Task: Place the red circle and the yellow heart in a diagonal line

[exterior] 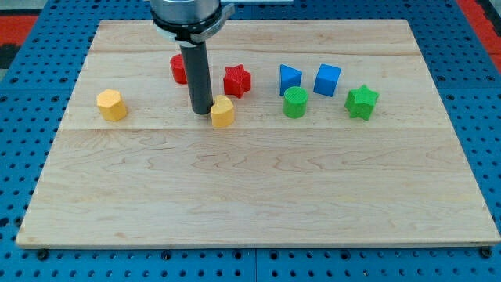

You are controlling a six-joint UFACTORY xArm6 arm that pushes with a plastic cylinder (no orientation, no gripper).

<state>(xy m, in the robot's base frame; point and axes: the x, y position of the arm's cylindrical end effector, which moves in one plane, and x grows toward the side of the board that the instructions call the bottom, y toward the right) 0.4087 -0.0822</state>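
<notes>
My tip (203, 110) rests on the board just left of the yellow heart (223, 112), touching or nearly touching it. The red circle (179, 69) sits up and left of the heart, partly hidden behind my rod. The rod comes down from the view's top centre.
A red star (237, 80) lies just above the heart. A yellow hexagon (112, 104) is at the left. A blue block (290, 78), a blue cube (328, 79), a green circle (295, 103) and a green star (362, 102) are at the right. The wooden board (250, 196) sits on blue pegboard.
</notes>
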